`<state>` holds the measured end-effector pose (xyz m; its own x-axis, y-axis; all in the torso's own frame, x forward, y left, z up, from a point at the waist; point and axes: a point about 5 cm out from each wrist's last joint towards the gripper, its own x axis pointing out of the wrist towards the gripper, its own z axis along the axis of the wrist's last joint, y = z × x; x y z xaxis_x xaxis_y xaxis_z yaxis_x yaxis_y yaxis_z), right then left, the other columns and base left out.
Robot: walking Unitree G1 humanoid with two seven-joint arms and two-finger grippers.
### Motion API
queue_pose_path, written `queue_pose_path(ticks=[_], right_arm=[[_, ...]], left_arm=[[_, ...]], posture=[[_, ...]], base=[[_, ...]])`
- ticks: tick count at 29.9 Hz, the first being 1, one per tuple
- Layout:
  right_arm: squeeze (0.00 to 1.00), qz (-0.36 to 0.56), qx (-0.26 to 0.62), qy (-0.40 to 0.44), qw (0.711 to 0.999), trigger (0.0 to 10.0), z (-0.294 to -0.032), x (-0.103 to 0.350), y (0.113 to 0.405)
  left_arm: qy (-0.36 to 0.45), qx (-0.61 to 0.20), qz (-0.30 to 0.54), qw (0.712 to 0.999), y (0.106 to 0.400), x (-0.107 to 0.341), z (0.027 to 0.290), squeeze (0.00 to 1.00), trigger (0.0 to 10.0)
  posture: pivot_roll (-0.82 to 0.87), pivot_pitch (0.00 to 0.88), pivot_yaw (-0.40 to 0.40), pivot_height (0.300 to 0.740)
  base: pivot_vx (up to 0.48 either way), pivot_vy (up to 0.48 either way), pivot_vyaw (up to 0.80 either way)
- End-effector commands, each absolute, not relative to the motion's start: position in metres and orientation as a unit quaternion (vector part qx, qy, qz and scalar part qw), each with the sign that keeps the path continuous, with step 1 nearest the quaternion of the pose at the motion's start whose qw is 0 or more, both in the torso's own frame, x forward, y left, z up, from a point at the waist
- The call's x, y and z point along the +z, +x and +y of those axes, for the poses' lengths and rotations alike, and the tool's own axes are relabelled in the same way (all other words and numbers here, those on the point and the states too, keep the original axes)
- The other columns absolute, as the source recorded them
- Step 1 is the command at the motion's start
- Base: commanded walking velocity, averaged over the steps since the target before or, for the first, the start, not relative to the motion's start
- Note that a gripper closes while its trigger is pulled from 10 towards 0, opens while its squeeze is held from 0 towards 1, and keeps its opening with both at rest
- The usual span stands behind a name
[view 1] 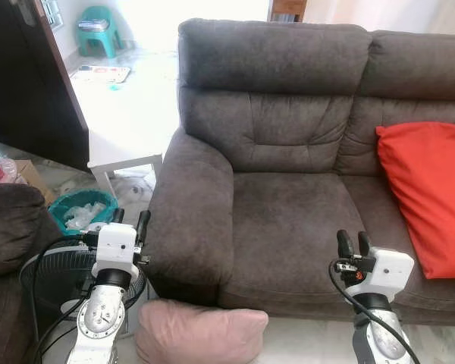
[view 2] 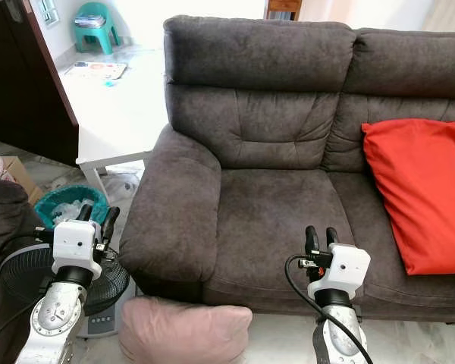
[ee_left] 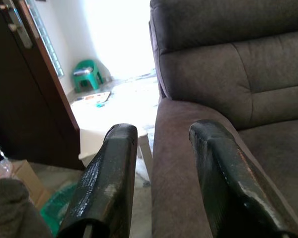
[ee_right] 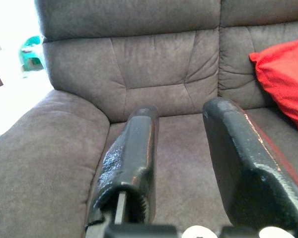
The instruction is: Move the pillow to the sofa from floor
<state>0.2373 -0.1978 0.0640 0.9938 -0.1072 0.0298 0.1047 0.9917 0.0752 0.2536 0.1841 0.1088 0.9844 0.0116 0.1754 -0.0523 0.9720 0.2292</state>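
So the soft, puffy pale pink fabric pillow is on the floor, near, right against the front of the dark grey suede sofa below its left armrest. Left gripper and right gripper are both raised, parted, holding nothing. Looks like pre-grasp; next they'd need to drop down to it.

You see only the top of the soft pale pink pillow on the floor, since the picture's bottom edge cuts it off, and the silver left arm is just to its left. The bright red fabric cushion on the dark grey plush sofa runs out past the right edge. What fills the teal plastic basket is crumpled plastic.
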Motion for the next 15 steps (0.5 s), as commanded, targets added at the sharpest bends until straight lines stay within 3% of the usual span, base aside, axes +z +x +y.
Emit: queue_pose_path(ticks=[1, 5, 15], right_arm=[[0.0, -0.008, -0.053, 0.034, 0.998, 10.0, -0.1982, 0.063, 0.2408], [0.0, -0.005, -0.055, 0.032, 0.998, 10.0, -0.1994, 0.0633, 0.2424], [0.0, 0.01, -0.051, 0.026, 0.998, 10.0, -0.1979, 0.0601, 0.2415]], left_arm=[[0.116, 0.01, -0.079, 0.99, 0.2542, 0.1063, 0.1803, 0.0, 10.0], [0.114, 0.01, -0.077, 0.99, 0.2535, 0.1055, 0.1802, 0.0, 10.0], [0.112, 0.012, -0.073, 0.991, 0.2546, 0.1033, 0.1813, 0.0, 10.0]], posture=[[0.13, 0.0, -0.057, 0.74], [0.13, 0.0, -0.059, 0.74], [0.13, 0.0, -0.063, 0.676]], base=[[0.0, 0.0, 0.0], [0.0, 0.0, 0.0], [0.0, 0.0, 0.0]])
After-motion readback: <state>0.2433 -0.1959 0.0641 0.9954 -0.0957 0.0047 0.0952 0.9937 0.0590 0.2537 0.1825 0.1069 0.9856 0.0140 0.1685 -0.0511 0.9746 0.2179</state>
